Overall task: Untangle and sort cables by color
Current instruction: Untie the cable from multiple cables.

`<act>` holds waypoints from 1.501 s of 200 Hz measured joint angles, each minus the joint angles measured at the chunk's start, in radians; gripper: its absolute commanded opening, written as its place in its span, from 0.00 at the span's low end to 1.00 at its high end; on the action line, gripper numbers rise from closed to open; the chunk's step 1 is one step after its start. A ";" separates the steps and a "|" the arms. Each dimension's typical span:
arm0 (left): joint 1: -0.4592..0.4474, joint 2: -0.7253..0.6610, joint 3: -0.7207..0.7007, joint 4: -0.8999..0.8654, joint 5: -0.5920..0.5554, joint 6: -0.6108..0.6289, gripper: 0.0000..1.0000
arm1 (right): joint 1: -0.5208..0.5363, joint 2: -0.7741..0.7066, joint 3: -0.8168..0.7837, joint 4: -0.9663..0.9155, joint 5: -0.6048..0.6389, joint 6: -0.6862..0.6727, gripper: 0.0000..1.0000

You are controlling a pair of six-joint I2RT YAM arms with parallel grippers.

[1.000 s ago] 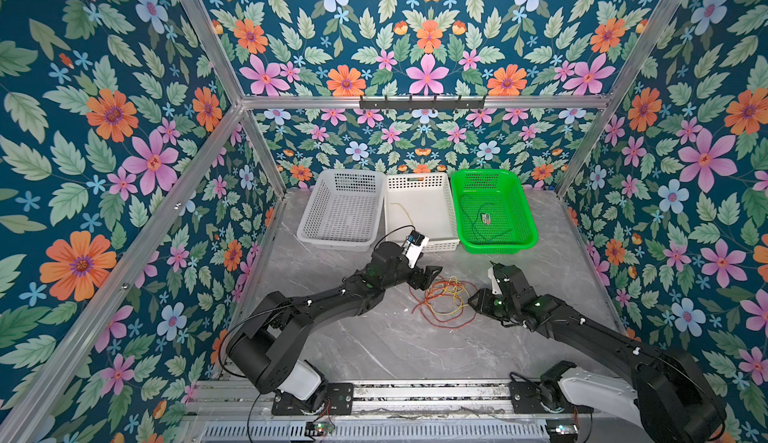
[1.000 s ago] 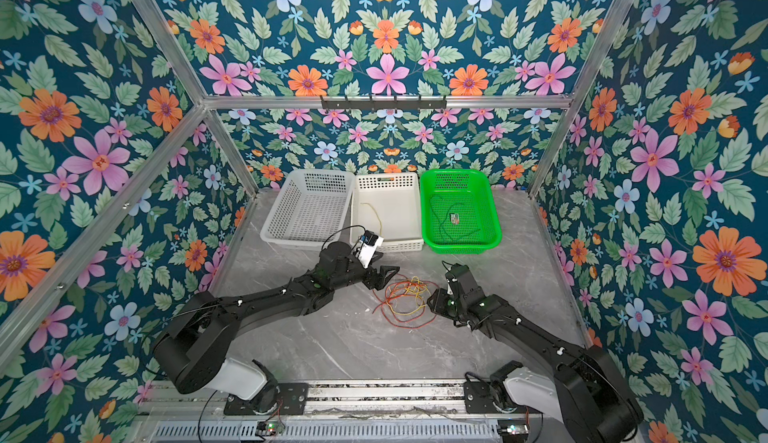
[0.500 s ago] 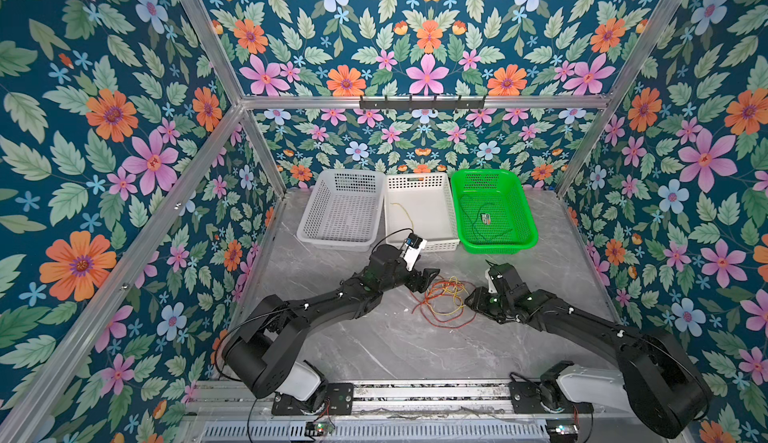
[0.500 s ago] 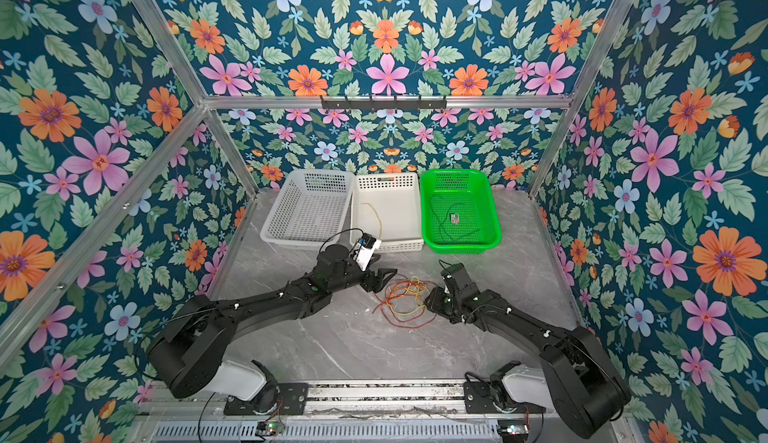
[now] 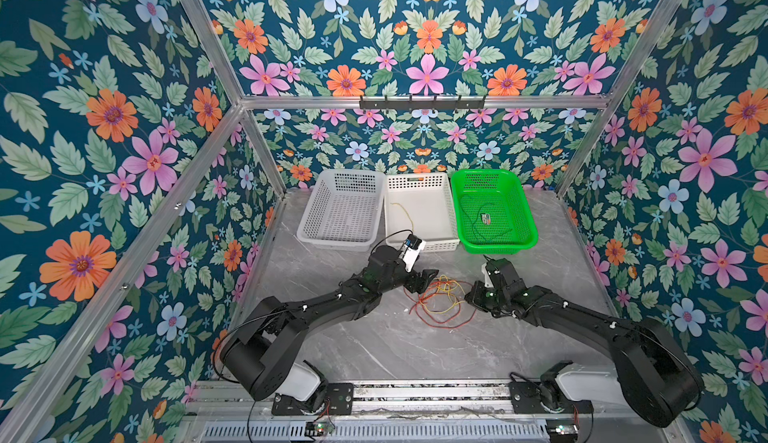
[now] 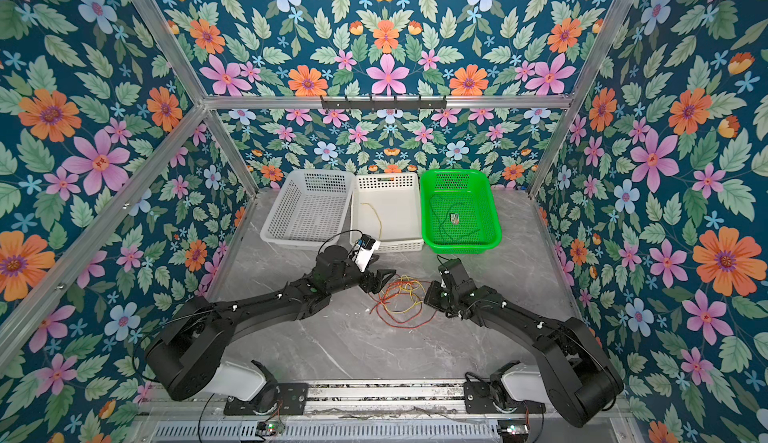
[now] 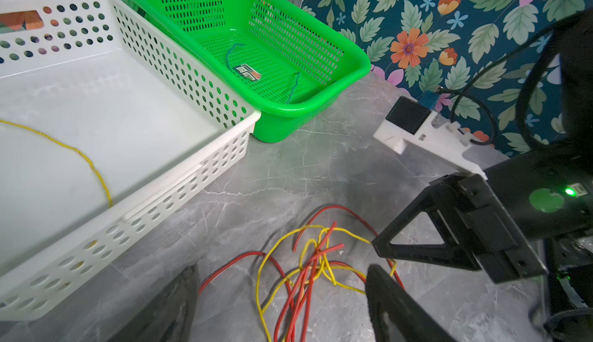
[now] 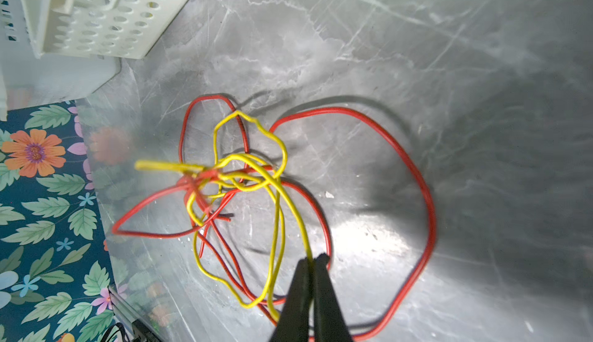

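Red and yellow cables (image 5: 441, 291), likely limp and light, lie tangled mid-frame on the tabletop (image 5: 374, 349); my right fingers (image 8: 327, 292) pinch a free yellow loop (image 8: 295, 215), the sensible hold, while my left fingers (image 7: 394, 302) gape empty.

Red and yellow cables (image 8: 208, 174) lie tangled on the tabletop (image 8: 449, 67).

The walls (image 5: 124, 129) on three sides carry dark teal wallpaper crowded with orange, pink and pale blue flowers and green leaves. Silver metal bars (image 5: 540, 101) frame the corners and run across the back wall, where a black strip of hooks (image 5: 422, 103) is fixed. The tabletop (image 5: 415, 349) is grey and marble-patterned with white veins. In the right wrist view a bright glare (image 8: 362, 237) lies on it.
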 measured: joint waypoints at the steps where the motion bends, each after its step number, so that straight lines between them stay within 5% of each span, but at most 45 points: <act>1: 0.000 0.000 0.000 0.000 0.000 0.000 0.84 | 0.000 0.000 0.000 0.000 0.000 0.000 0.00; 147: -0.054 0.079 0.086 -0.002 0.107 0.029 0.85 | 0.000 -0.288 0.151 -0.263 0.070 -0.115 0.00; 258: -0.113 0.142 0.183 -0.008 0.166 0.076 0.84 | 0.000 -0.319 0.208 -0.314 -0.030 -0.188 0.00; 300: -0.112 0.169 0.207 -0.029 0.165 0.097 0.66 | 0.000 -0.317 0.208 -0.311 -0.058 -0.198 0.00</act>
